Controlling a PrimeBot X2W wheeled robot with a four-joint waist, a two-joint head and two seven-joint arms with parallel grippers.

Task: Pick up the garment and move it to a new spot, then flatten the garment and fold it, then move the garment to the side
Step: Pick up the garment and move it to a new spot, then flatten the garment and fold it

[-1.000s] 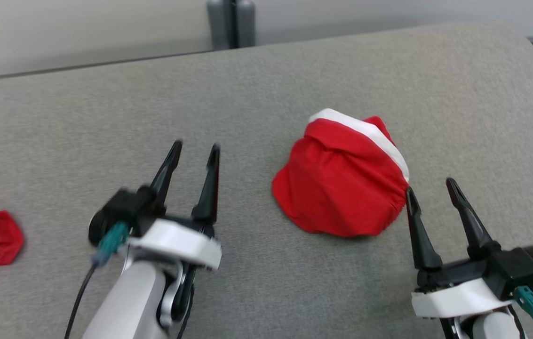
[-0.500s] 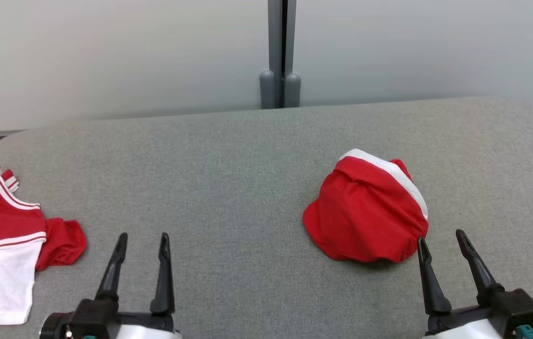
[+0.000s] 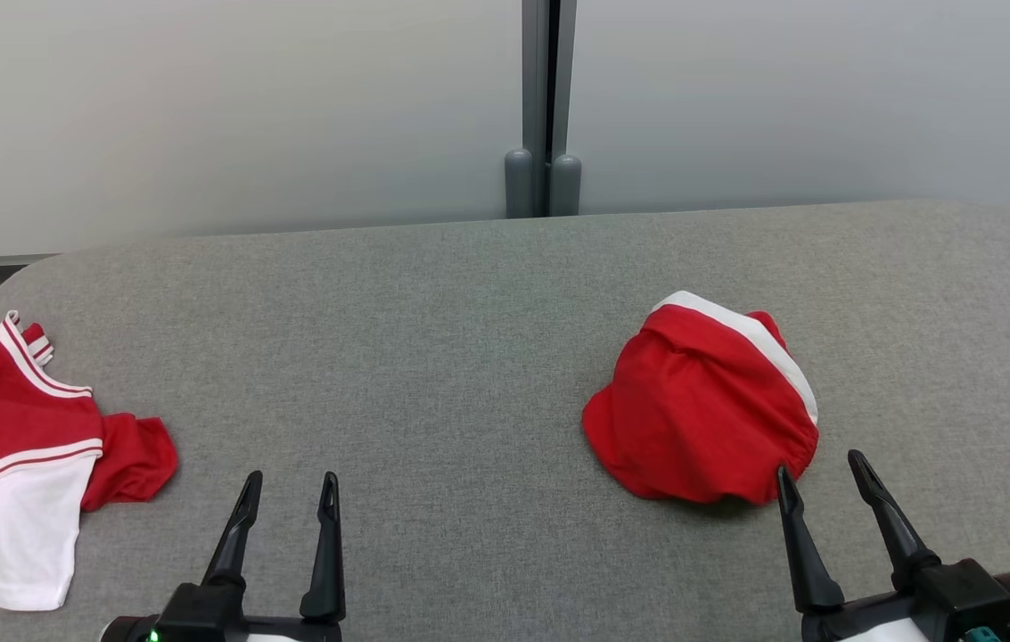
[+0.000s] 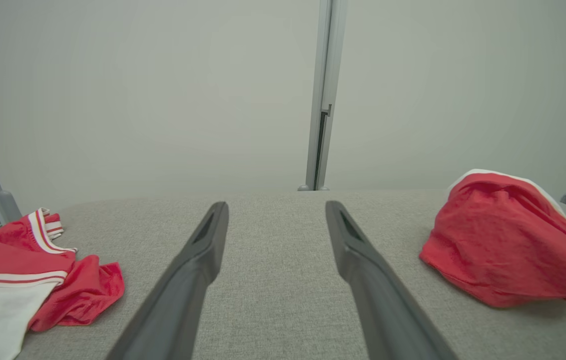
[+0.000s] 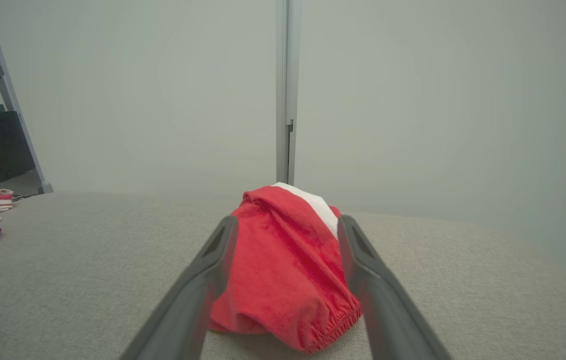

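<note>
A crumpled red garment (image 3: pixel 701 419) with a white band lies bunched in a mound on the right of the grey fabric surface (image 3: pixel 433 357). My right gripper (image 3: pixel 817 464) is open just in front of the mound's near right edge, with nothing between its fingers. In the right wrist view the garment (image 5: pixel 283 270) shows ahead between the open right gripper (image 5: pixel 287 220) fingers. My left gripper (image 3: pixel 290 479) stands open and empty over bare surface, well left of the garment. The left wrist view has the garment (image 4: pixel 502 240) at right of the open left gripper (image 4: pixel 276 205).
A second red-and-white garment (image 3: pixel 14 446) lies spread at the surface's left edge, also in the left wrist view (image 4: pixel 23 270). A pale wall with a grey post (image 3: pixel 545 107) stands behind the far edge. A wide stretch of surface separates the two garments.
The head camera has tilted up, bringing the wall and the left garment into view. Both grippers now sit lower in the picture and stay open. Neither garment has moved.
</note>
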